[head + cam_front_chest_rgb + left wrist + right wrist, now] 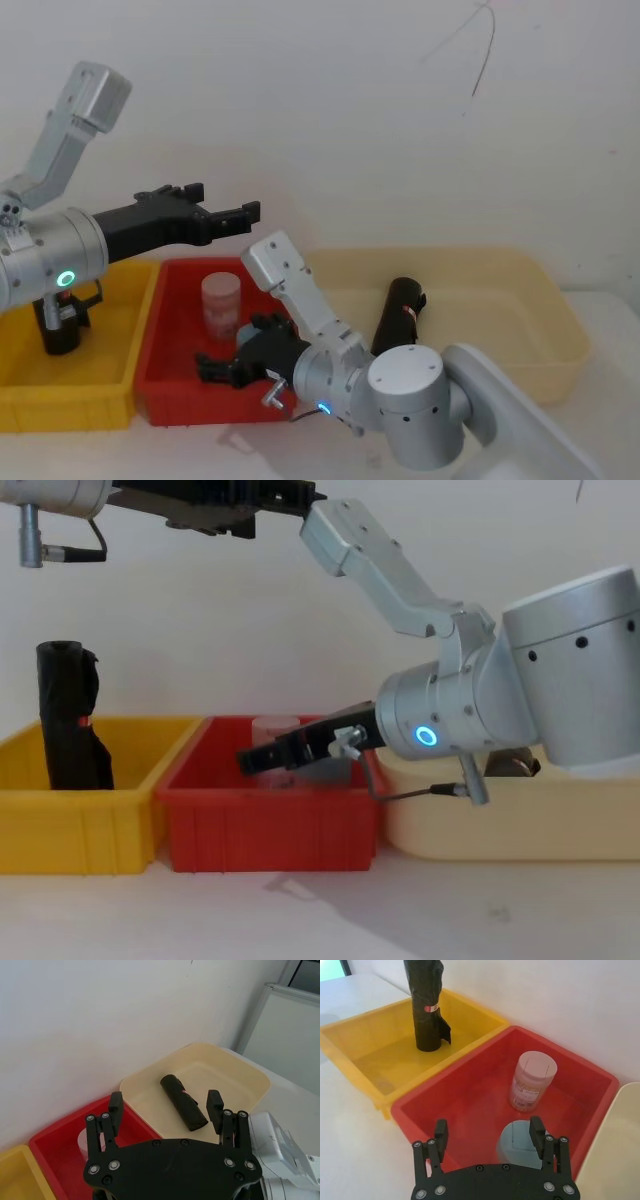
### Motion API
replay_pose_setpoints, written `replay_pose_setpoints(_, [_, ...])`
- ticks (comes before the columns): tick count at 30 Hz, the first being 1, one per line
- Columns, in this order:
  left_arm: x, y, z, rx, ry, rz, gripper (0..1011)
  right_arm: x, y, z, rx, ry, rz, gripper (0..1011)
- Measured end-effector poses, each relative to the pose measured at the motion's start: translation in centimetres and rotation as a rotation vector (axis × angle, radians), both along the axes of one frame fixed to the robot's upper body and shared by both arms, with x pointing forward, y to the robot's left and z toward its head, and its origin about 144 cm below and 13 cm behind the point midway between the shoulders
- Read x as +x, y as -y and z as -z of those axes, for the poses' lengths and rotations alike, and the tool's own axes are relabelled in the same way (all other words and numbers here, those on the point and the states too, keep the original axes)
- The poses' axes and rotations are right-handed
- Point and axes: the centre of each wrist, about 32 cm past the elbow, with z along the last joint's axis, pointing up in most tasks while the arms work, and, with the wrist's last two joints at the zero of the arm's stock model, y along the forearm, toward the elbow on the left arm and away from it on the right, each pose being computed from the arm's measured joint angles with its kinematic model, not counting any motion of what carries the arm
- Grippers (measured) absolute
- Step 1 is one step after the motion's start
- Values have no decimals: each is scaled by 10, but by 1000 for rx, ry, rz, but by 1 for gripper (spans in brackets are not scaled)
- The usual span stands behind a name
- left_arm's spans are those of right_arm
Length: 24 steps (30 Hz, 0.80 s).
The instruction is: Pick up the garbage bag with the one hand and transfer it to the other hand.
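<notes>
The garbage bag [400, 315], a tight black roll with a red-and-white label band, lies tilted in the cream tray [560, 315]; the left wrist view shows it [183, 1102] beyond the fingers. The other hand, my left gripper [225, 215] on the arm with the green ring light, hangs open and empty high above the red bin [150, 325], well apart from the bag; its gap [165, 1104] frames the tray. The one hand, my right gripper [215, 368] on the blue-ring arm, sits low over the red bin, open with nothing held [488, 1132].
A pinkish lidded jar [532, 1080] and a round grey-blue lid [520, 1142] sit in the red bin. A taller wrinkly black roll [426, 1005] stands in the yellow bin [350, 1055] on the left. A white wall rises close behind all three bins.
</notes>
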Motion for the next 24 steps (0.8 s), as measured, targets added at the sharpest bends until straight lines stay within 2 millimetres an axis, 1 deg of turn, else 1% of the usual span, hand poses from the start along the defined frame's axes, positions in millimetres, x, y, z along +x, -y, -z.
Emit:
replay_pose_setpoints(17, [0,0,0,0,0,0,1002,13,4,-9,9,8,-6,1000])
replay_pose_setpoints(24, [0,0,0,0,0,0,1002,19,6,-7,1,-5,6,1000])
